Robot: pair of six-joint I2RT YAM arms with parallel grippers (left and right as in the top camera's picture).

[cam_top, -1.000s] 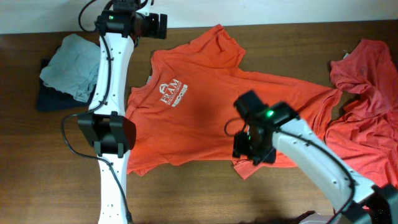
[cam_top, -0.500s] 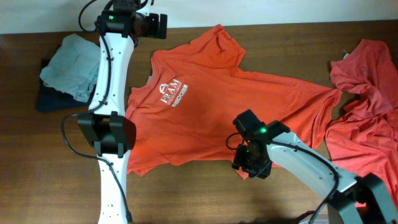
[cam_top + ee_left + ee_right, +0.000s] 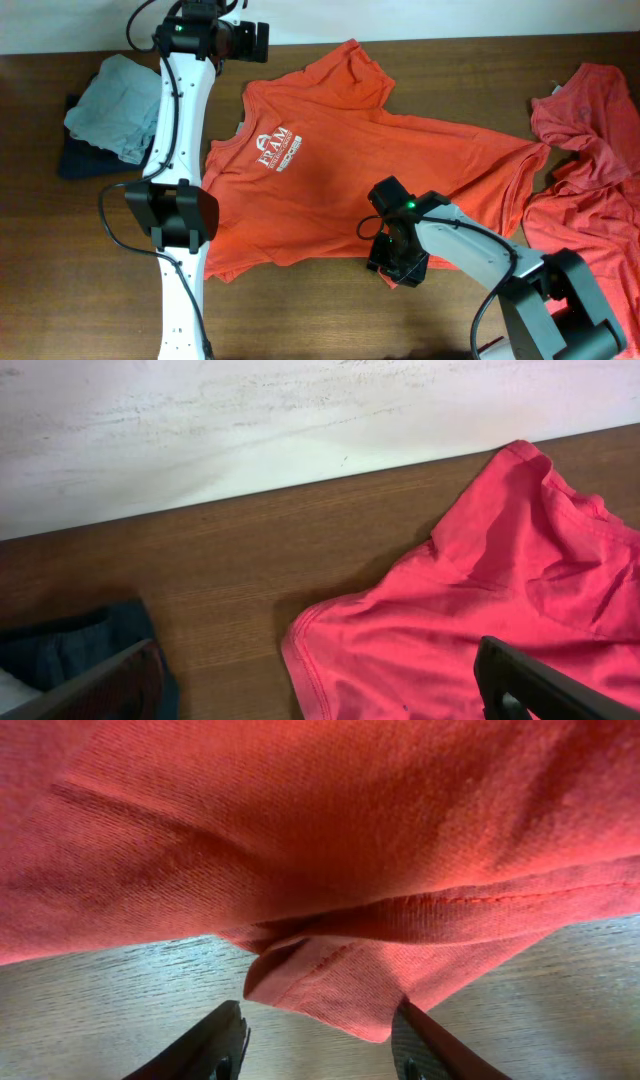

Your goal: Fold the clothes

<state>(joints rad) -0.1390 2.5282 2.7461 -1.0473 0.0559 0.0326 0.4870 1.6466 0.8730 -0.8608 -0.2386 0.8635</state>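
An orange-red T-shirt (image 3: pixel 330 150) with a white chest logo (image 3: pixel 273 148) lies spread, face up, across the middle of the wooden table. My right gripper (image 3: pixel 397 262) is low over its bottom hem. In the right wrist view the fingers (image 3: pixel 318 1020) are open, with a folded hem corner (image 3: pixel 330 980) between them. My left gripper (image 3: pixel 255 42) is at the far edge by the shirt's sleeve, open and empty; in the left wrist view its fingers (image 3: pixel 318 665) are high above the shirt's edge (image 3: pixel 480 590). A second coral shirt (image 3: pixel 590 170) lies crumpled at the right.
A grey garment (image 3: pixel 115 90) on a dark one (image 3: pixel 75 160) lies at the far left. A white wall (image 3: pixel 250 430) runs behind the table's far edge. Bare wood (image 3: pixel 300 310) shows along the front.
My right gripper has moved a little left and toward the front, down to the shirt's bottom hem. The left arm and the shirts have not moved.
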